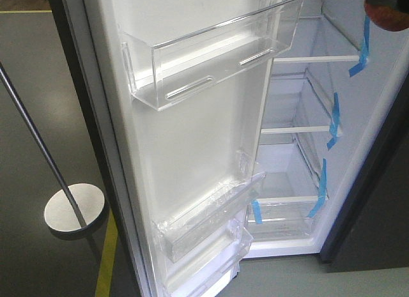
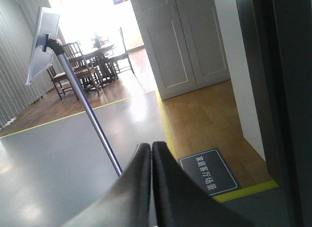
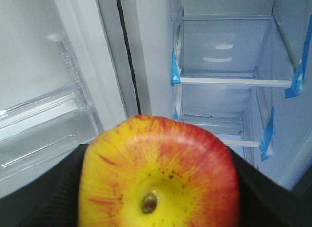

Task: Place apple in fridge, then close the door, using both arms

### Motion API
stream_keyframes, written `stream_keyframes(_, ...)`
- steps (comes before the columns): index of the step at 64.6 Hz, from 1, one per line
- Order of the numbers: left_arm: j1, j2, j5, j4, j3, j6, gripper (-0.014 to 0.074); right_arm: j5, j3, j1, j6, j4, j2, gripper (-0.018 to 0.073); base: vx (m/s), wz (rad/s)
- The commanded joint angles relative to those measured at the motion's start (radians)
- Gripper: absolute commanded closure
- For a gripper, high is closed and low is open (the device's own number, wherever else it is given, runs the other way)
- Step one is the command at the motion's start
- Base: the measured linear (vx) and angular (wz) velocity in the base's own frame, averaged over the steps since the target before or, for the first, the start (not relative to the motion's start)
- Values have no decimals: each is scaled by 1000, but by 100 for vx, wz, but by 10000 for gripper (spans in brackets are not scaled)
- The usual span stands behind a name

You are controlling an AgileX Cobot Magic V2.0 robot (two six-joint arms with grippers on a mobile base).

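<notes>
Apple point(image 3: 158, 173), dimple facing the wrist camera, clamped between the dark fingers of the right end effector point(image 3: 161, 195) before the open fridge point(image 3: 229, 46); door point(image 1: 192, 144) swung wide. Left end effector point(image 2: 151, 161): fingers pressed together, empty.

In the front view the fridge point(image 1: 291, 166) gapes open at 2 o'clock, its shelves point(image 1: 300, 129) bare; the door point(image 1: 192, 144) and its clear bins point(image 1: 211, 60) jut out at 10 o'clock.

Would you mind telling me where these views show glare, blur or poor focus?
Front view: the apple is a dark, blurred patch at top right. Left wrist view: the background behind the table is blown out, the left tool soft. Right wrist view: the apple is evenly lit, the fridge shelves bluish.
</notes>
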Motion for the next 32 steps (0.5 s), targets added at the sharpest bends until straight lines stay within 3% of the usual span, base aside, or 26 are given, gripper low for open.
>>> stream_keyframes(1, -3, -5, -73, -4, -16, -4, 603, -73, -28, -5, -6, 15, -27, 524, 0, 0)
stream_keyframes(32, -3, -5, -73, -4, -16, -4, 603, -73, -28, -5, -6, 15, -27, 524, 0, 0)
